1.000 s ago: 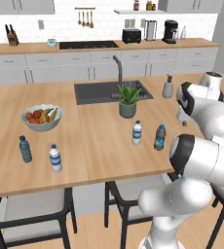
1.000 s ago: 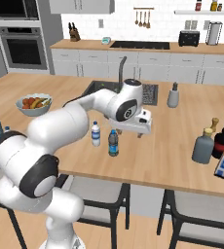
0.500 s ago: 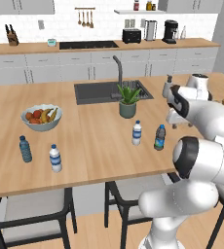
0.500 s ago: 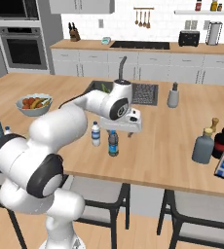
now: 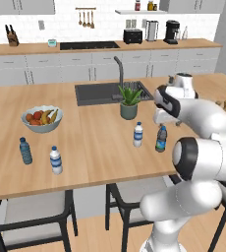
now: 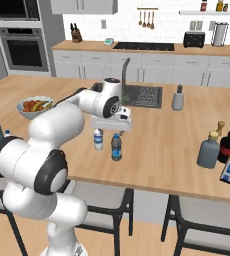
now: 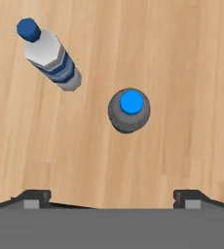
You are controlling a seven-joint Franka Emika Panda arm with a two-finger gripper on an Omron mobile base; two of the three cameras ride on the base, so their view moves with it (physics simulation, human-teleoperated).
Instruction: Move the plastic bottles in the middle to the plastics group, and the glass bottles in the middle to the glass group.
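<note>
Now the claw [image 7: 112, 197] hangs over the middle of the table [image 5: 100, 142], jaws spread wide and holding nothing. Almost straight beneath it stands the dark bottle [image 7: 129, 110], upright, so its long axis runs toward the camera and the hand view looks down on its blue cap, with the body a ring around it. The bottle sits a little ahead of the line between the two fingertips and slightly to the right of centre in that view. The clear bottle [image 7: 49, 53] stands just beside it, apart, toward the upper left of the hand view and leaning away in perspective.

From the right base view the hand hovers just above both bottles, the dark bottle [image 6: 116, 147] nearer the table edge and the clear bottle [image 6: 98, 139] to its left. I judge a short shift forward and a straight descent would bring the jaws around the dark bottle.

The plastics group [image 5: 40, 155] stands well apart, near the fruit bowl [image 5: 40, 118].
</note>
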